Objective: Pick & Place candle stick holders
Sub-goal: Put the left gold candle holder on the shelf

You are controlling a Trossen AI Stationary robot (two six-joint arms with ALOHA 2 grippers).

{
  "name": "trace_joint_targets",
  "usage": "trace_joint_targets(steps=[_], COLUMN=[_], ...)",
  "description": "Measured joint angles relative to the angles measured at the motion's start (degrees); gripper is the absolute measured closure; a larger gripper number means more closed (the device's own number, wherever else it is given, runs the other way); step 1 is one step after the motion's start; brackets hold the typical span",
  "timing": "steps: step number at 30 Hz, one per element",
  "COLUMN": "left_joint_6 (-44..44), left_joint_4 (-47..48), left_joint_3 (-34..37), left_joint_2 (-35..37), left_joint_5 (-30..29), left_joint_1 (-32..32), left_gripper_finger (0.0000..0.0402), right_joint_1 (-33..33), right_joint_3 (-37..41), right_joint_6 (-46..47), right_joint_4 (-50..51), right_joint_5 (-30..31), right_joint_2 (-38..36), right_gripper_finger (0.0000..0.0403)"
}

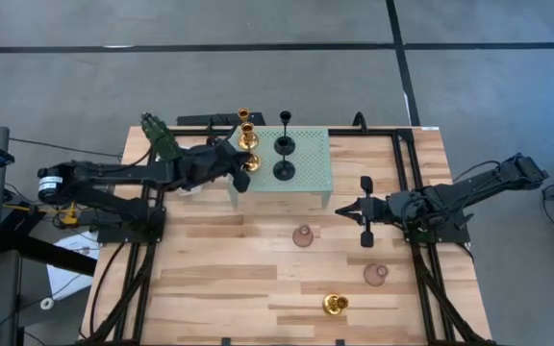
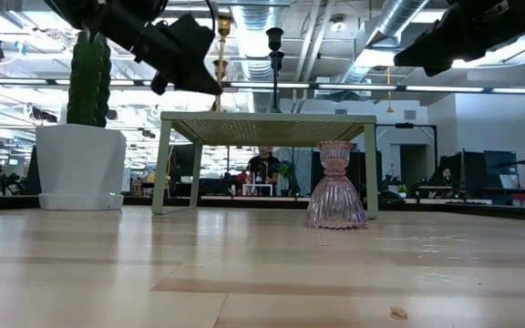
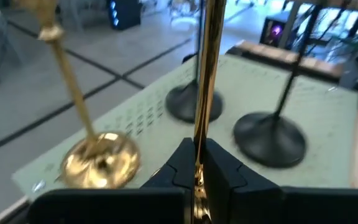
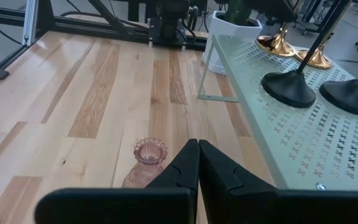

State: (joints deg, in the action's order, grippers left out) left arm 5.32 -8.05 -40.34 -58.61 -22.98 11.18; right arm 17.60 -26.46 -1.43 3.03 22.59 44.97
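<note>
Gripping a gold holder by its thin stem, my left hand is clenched on it over the left edge of the green stand. Another gold holder and two black ones stand on that stand. Two mauve holders and a third gold one sit on the bench. My right hand waits right of the stand, pinched shut on nothing.
</note>
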Motion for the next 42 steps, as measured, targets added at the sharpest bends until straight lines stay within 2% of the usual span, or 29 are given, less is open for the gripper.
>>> trace_joint_targets(steps=[5,13,23,31,42], left_joint_6=[0.15,0.13,1.32,3.12,0.64], left_joint_4=[0.75,3.27,4.39,2.26,0.31], left_joint_3=[-0.02,-0.02,0.00,3.24,4.26], left_joint_2=[0.00,0.00,0.02,0.28,0.17], left_joint_5=[-0.10,-5.52,-5.62,-6.27,-5.73], left_joint_1=[0.13,0.22,1.51,1.55,1.55], left_gripper_finger=[0.0391,0.0391,0.0389,0.0376,0.0315], right_joint_1=[0.01,0.01,0.01,0.01,0.01], right_joint_3=[0.00,0.00,0.00,0.00,0.00], right_joint_6=[0.00,0.00,0.00,0.00,0.04], right_joint_4=[0.00,0.00,0.00,0.00,-0.04], right_joint_5=[0.00,0.00,-0.01,-0.02,-0.02], right_joint_2=[0.01,0.01,0.01,0.02,0.03], right_gripper_finger=[0.0403,0.0403,0.0403,0.0403,0.0403])
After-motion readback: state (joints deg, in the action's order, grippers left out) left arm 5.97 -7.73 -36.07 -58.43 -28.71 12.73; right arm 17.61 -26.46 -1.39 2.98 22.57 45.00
